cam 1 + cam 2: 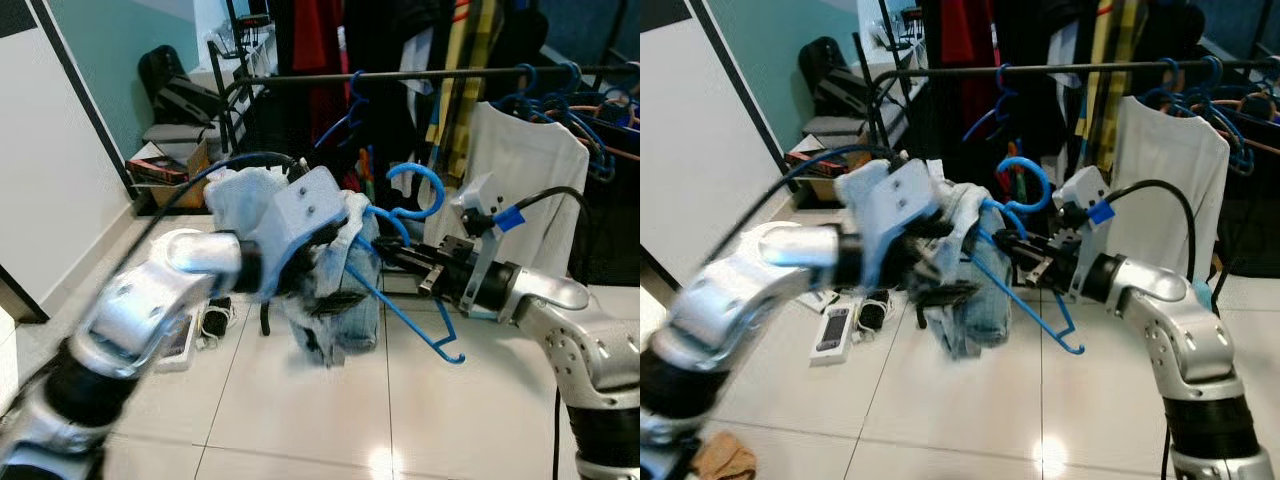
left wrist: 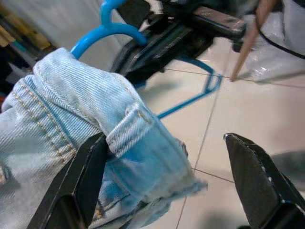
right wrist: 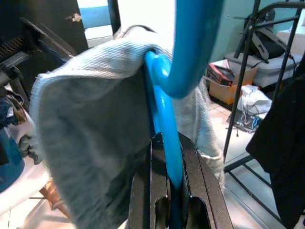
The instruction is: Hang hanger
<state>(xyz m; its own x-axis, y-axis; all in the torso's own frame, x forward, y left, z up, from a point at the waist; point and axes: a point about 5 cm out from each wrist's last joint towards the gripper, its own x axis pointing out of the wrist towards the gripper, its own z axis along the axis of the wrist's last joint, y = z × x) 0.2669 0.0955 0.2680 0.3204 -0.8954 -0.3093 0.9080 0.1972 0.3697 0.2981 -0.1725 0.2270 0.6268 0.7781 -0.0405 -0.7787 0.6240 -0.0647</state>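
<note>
The right gripper (image 3: 169, 191) is clamped on the blue plastic hanger (image 1: 405, 300), just below its hook, holding it in the air in front of the black clothes rail (image 1: 420, 75). Light denim jeans (image 1: 335, 290) are draped over the hanger. The left gripper (image 2: 176, 186), fingers spread wide, sits at the jeans' waistband, one finger (image 2: 76, 191) against the fabric. A white shirt (image 1: 525, 170) hangs on the rail behind.
</note>
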